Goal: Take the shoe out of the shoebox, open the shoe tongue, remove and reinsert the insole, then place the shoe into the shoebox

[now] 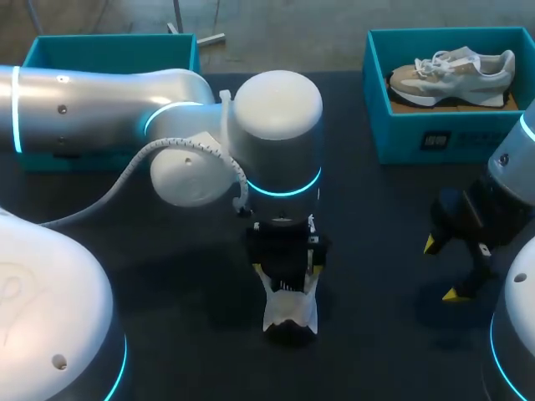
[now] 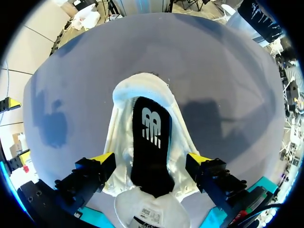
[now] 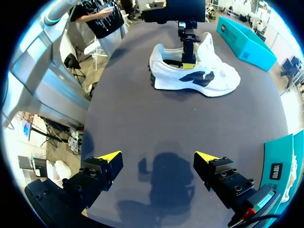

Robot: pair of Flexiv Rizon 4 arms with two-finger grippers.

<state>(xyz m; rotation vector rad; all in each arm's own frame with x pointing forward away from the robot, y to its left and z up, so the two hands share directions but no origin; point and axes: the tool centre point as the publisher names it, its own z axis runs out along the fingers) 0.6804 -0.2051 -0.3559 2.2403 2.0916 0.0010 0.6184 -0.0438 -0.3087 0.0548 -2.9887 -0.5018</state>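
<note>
The tabletop (image 1: 192, 342) was spanned by the left arm (image 1: 125, 100), which was extended to the frame's middle. Teal shoeboxes were located at the upper left (image 1: 109, 46) and the upper right (image 1: 435, 138); a second shoe (image 1: 451, 75) was held in the latter.

The white shoe (image 1: 290, 316) was found at lower centre, directly beneath the left pincer (image 1: 287, 271). Its long axis was judged to run top to bottom, heel lowest. The fingers were spread apart, one on each side of the shoe's opening, across the short axis. The right pincer (image 1: 441, 269), fingers likewise apart and empty, was positioned well apart at the right; the left was nearer.

The black insole (image 2: 152, 142) was seated inside. A white logo (image 2: 153, 126) was borne on it, and a printed label (image 2: 149, 216) on the opened tongue; that print was not legible.
</note>
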